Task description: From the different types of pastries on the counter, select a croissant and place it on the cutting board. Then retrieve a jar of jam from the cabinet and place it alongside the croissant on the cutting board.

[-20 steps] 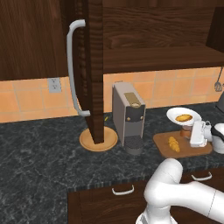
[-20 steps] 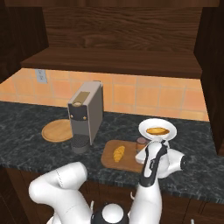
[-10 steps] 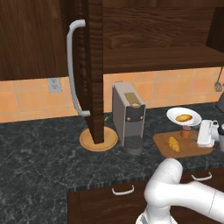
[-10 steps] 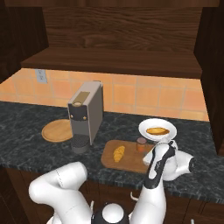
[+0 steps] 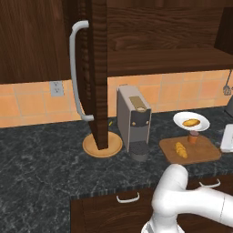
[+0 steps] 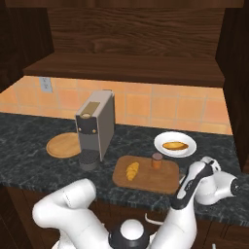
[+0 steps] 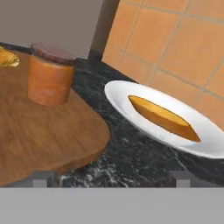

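Claw (image 7: 113,180) spread wide now, emptied and backed off from jar (image 7: 49,74) (let go a moment ago). Stands upright on board (image 7: 35,140), near croissant (image 6: 132,170). Looks finished: both placed, only retreating left.

We see an orange tiled wall (image 5: 182,93) with a socket (image 5: 56,88), dark wood drawers (image 5: 109,209) with white handles (image 5: 128,198), and a grey coffee machine (image 5: 133,120).
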